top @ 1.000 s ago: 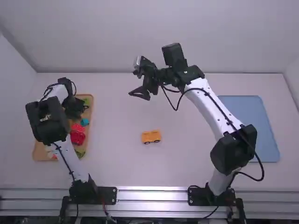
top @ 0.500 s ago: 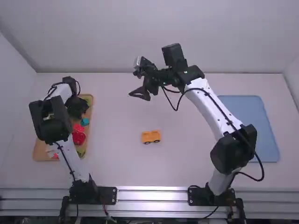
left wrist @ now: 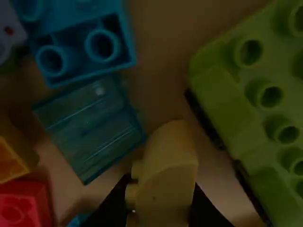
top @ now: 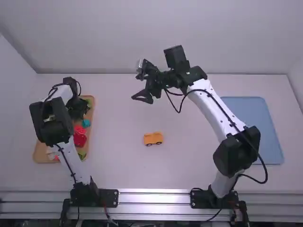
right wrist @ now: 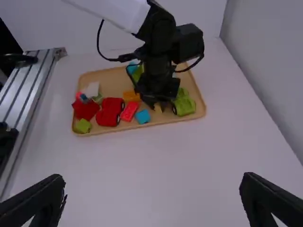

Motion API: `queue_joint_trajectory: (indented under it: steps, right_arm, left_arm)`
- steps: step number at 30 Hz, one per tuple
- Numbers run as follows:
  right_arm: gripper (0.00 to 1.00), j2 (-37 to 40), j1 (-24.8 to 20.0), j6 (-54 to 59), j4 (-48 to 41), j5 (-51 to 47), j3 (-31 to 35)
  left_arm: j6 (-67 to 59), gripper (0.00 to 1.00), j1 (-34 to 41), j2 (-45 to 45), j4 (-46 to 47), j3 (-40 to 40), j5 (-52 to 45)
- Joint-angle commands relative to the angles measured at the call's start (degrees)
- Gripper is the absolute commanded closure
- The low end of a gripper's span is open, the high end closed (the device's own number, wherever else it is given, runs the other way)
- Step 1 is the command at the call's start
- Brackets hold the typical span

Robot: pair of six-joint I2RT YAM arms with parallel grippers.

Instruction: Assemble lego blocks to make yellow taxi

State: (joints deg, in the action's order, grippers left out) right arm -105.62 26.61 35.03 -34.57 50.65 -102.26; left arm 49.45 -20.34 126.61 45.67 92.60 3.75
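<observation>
"Where's the taxi stuff on that pale worktop [top: 118, 161]?"

"The orange-yellow vehicle [top: 153, 138] is near the middle, upright, with 2 dark wheels facing 6 o'clock."

"And the wooden tray [top: 93, 116]?"

"Over at 9 o'clock, with the left hand [top: 77, 109] down at its 12 o'clock end. In its own wrist view, the left hand [left wrist: 161, 208] has its fingers closed around a yellow block [left wrist: 163, 175]. Can't tell if that block touches the tray."

"What's around it?"

"A green wheeled piece [left wrist: 246, 113] and a see-through blue block [left wrist: 92, 130], 1 on each side. A red toy car [right wrist: 110, 112] sits in the tray too, near a white block [right wrist: 92, 90]."

"The right hand [top: 142, 96]?"

"Up over the worktop, roughly 11 o'clock of the vehicle, fingers spread wide, nothing between them."

"What's that flat blue thing at 3 o'clock?"

"A blue tray [top: 258, 123], lying well apart from the vehicle."

"Plain sort of room, isn't it?"

"Pale wall [top: 113, 38] behind the far edge at 12 o'clock, more wall at 9 and 3, and metal rails [top: 154, 197] along 6, where both arms stand."
</observation>
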Motion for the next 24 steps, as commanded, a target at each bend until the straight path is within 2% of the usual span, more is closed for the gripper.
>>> queue_joint_trajectory:
  steps: [1, 6, 10, 14, 19, 24]
  right_arm:
    - [0.01, 0.7, 0.0, 1.2, 0.1, 0.7, 0.3]
    - [0.01, 0.7, 0.0, -4.4, 3.1, -0.3, 0.3]
    - [0.01, 0.4, 0.0, -10.3, 6.2, -4.0, 0.4]
    - [0.01, -0.5, -0.4, -16.7, 10.9, -8.3, 1.7]
    - [0.01, -0.9, -2.5, -23.3, 18.6, -6.9, 5.2]
    - [0.01, -0.9, -5.7, -27.8, 24.9, -0.1, 10.0]
  left_arm:
    - [-1.9, 0.98, 0.1, -4.8, 2.0, -1.0, 2.7]
    - [-2.9, 0.98, 0.6, -14.5, 6.6, -1.4, 7.3]
    - [-7.1, 0.98, 3.7, -24.8, 2.8, -5.7, 7.7]
    - [-13.2, 0.98, 9.2, -36.4, -6.7, -14.4, 7.7]
    - [-24.8, 0.96, 16.8, -47.1, -20.1, -25.9, 6.0]
    - [-42.6, 0.97, 22.0, -53.9, -31.6, -35.6, -10.4]
